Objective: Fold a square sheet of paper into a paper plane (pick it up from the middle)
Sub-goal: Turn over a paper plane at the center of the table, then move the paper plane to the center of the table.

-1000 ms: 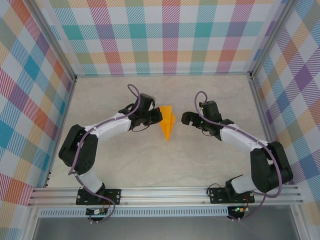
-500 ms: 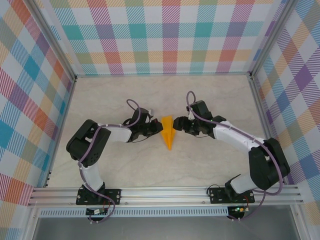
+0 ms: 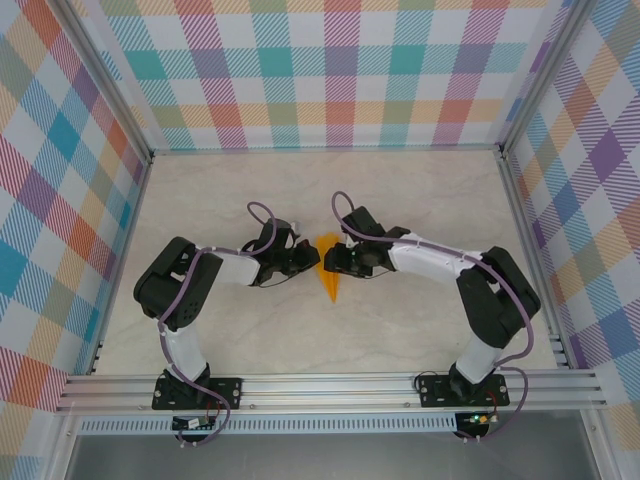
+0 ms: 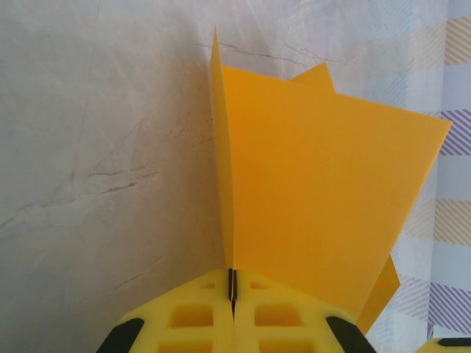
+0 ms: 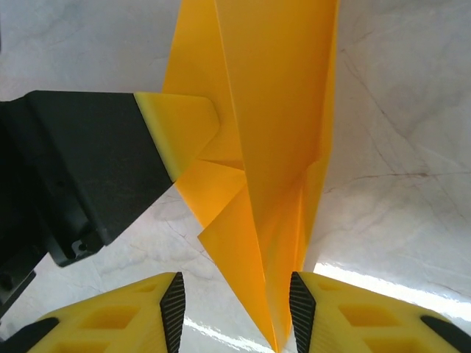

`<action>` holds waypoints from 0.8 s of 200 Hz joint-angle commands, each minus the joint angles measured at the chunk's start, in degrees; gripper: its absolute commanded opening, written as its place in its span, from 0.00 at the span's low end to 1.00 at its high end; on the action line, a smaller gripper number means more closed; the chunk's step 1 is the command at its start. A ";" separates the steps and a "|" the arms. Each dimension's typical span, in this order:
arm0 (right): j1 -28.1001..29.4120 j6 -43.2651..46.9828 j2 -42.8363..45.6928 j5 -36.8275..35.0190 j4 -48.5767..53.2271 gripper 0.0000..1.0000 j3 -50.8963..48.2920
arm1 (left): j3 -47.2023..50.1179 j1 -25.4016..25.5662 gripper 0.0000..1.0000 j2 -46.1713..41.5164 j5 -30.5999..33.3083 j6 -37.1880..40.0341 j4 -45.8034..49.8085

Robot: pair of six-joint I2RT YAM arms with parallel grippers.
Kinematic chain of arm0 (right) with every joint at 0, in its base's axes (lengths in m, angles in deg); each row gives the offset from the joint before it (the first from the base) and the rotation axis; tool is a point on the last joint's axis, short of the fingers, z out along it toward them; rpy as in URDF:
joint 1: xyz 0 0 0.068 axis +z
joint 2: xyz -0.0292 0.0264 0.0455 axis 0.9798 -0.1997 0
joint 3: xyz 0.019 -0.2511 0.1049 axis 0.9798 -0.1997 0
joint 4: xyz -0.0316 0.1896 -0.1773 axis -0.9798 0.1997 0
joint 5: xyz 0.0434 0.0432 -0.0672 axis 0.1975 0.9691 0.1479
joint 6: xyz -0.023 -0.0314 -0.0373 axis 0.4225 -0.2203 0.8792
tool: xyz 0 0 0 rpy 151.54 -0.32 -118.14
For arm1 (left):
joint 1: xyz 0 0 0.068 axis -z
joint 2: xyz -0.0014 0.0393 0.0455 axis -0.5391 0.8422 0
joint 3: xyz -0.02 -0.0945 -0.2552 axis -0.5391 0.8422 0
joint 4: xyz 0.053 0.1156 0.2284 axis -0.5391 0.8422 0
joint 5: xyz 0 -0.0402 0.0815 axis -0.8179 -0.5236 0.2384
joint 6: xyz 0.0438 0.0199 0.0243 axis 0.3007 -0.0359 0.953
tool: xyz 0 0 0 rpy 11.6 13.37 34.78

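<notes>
Top view, bottom edge: aluminium rail (image 3: 330, 392) with both arm bases bolted on. The arms bend inward and meet mid-frame over the table (image 3: 420, 190), which has a pale marbled top.

Paper plane (image 3: 331, 282) is at frame centre between the two grippers, pointed tip toward the bottom, wide end toward the top. The paper is plain orange-yellow with creases showing.

Left gripper (image 3: 311, 259) comes in from the left with its jaws fully closed, pinching the plane's left side. In the left wrist view the yellow fingers (image 4: 199, 316) are pressed together at bottom centre, and the paper rises out of the seam between them.

Right gripper (image 3: 337, 262) comes in from the right with its jaws partway apart, straddling the centre fold. In the right wrist view the fingers (image 5: 118, 316) sit at lower left and lower right with the fold hanging between them. The lower-right pad is at the paper; the lower-left pad is clear of it, so the paper isn't clamped.

Far side: plaid wall panels (image 3: 330, 70).
</notes>
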 commanded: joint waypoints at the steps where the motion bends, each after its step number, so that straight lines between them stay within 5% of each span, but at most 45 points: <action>1: 0.61 0.40 -2.05 -0.40 2.81 0.42 2.78 | 0.57 -0.60 0.00 1.01 0.17 -0.08 -0.71; 160: 3.02 3.01 -8.97 -3.65 8.41 0.51 8.62 | 0.38 -0.96 0.00 1.36 0.04 -0.21 0.23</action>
